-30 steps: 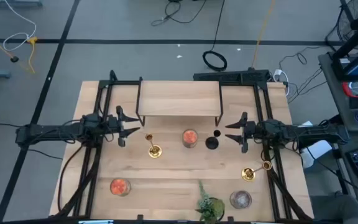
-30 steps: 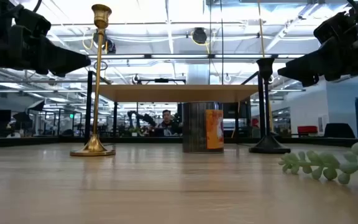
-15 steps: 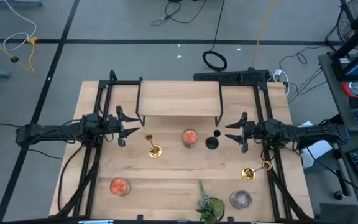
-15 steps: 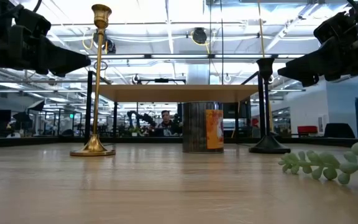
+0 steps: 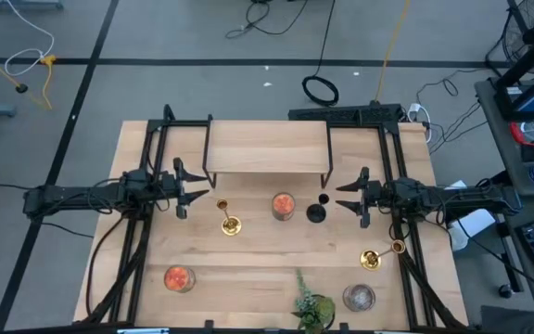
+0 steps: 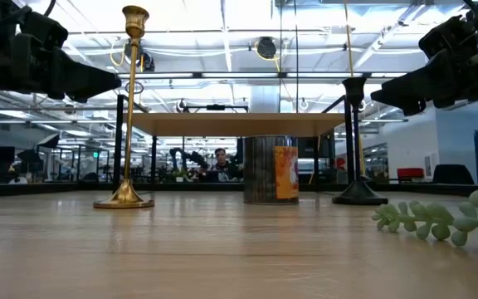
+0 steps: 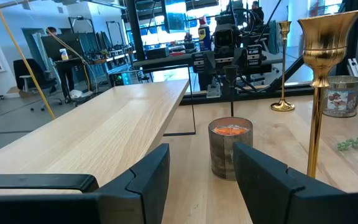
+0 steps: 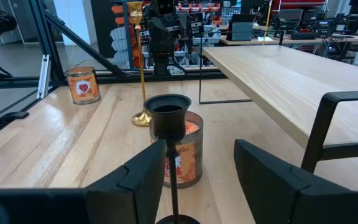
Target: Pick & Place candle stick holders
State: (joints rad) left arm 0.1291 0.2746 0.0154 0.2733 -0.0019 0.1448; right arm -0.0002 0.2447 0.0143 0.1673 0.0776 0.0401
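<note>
Above the middle band of the table [image 5: 258, 255], we see both grippers hanging level and facing each other, each with its jaws spread and gripping nothing. The left gripper [image 5: 199, 189] reaches in from the left edge, its arm stretched flat and horizontal over the black frame rail; in its wrist view the two dark fingers [image 7: 148, 177] stand apart with bare wood between them. Just beside its tips stands a gold candle stick holder [image 5: 229, 220], upright, its cup tall in the left wrist view [image 7: 321, 37]. The right gripper [image 5: 345, 199] mirrors this pose from the right edge, arm straight and level, fingers [image 8: 143, 171] parted in its own wrist view. Directly ahead of it stands the black candle stick holder [image 5: 317, 210], shorter, upright, its dark cup [image 8: 169, 116] between the parted fingers but clear of them as far as we can tell.

Between the two holders sits an orange jar candle [image 5: 283, 205], near the front edge of the raised wooden shelf [image 5: 267, 146]. A second gold candle stick holder [image 5: 375, 257] stands nearer the right front of the table, below the right arm and well apart from the gripper. Farther forward sit another orange jar candle [image 5: 178, 277], a grey jar candle [image 5: 359, 297] and a small green plant [image 5: 311, 305].
</note>
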